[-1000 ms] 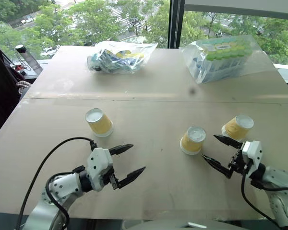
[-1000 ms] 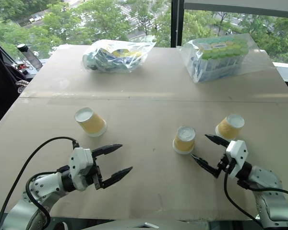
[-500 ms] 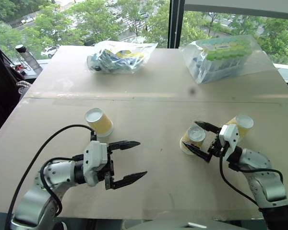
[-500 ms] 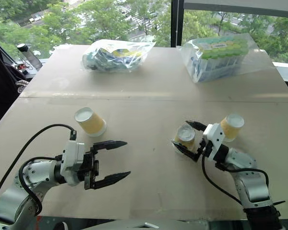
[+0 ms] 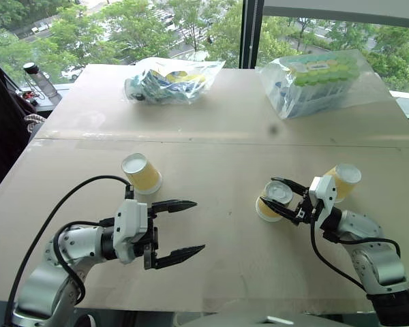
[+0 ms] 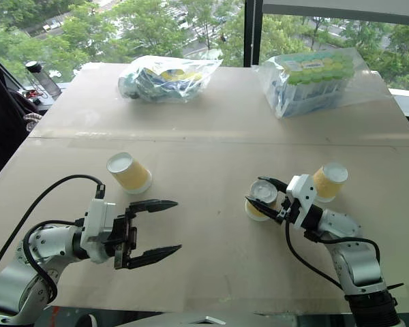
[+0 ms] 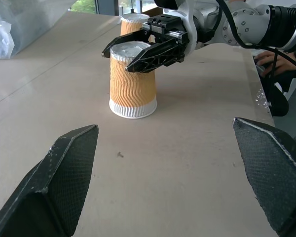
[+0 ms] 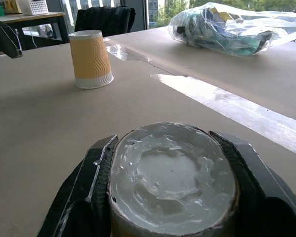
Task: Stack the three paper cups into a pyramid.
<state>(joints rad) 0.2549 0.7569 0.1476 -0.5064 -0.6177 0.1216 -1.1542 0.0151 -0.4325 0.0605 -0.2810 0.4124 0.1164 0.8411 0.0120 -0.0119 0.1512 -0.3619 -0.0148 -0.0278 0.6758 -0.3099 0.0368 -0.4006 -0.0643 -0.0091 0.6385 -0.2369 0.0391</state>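
Right gripper (image 5: pixel 284 199) clamping middle cup (image 5: pixel 273 199) (mid-table)

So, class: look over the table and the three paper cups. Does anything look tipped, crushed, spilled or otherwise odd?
Nothing stands out. All three cups stand upside down and upright on the table: the left cup, the middle cup, gripped near its top by the right end effector, and the right cup. None looks dented or tipped. The two plastic bags lie undisturbed at the far edge.

Left gripper (image 5: pixel 180 228) jaws wide apart, pointing 3 o'clock, empty; right gripper (image 5: pixel 281 201) clamped around middle paper cup (image 5: pixel 273 199), pointing 9 o'clock.
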